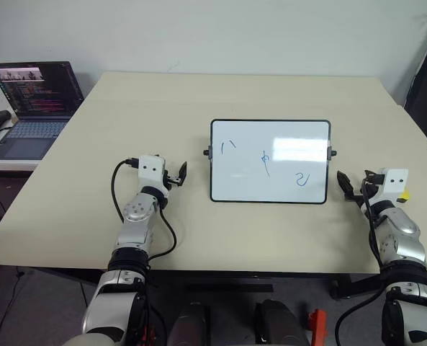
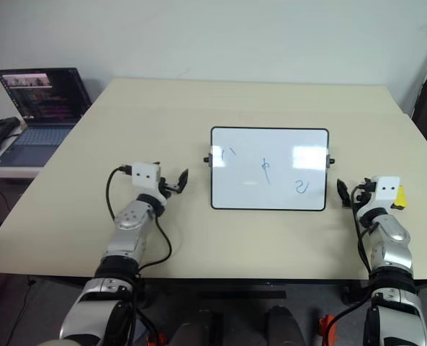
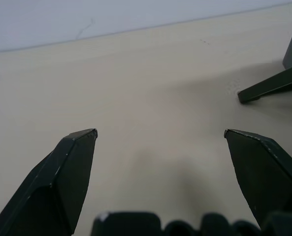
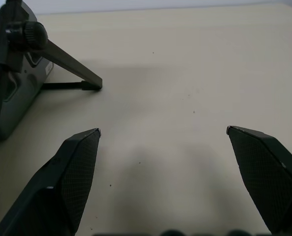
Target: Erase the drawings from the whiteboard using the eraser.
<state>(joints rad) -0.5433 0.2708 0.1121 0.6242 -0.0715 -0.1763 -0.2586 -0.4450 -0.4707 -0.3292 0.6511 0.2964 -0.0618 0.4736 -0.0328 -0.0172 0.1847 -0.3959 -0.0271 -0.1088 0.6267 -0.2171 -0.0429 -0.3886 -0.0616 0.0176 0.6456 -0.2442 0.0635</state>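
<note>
Whiteboard [image 1: 271, 161] stands propped on a rear stand near the middle of the table [image 1: 199, 101], between the two arms; three small blue drawings [image 1: 264, 162] sit across its face. Eraser [image 2: 399, 197] shows as a sliver of yellow just beside the right wrist, mostly hidden behind it; cannot tell whether it lies flat on the table. Left gripper [image 3: 160, 133] is spread wide with nothing between its fingers; right gripper [image 4: 163, 131] likewise wide and empty. Judgement: eraser looks light, small and rigid enough to pinch across its narrow sides; board looks light and glossy on a thin stand, likely to slide or tip under wiping pressure, so bracing its frame seems wise. No brand or label readable; the laptop [image 1: 34, 101] screen text is too small to read
</note>
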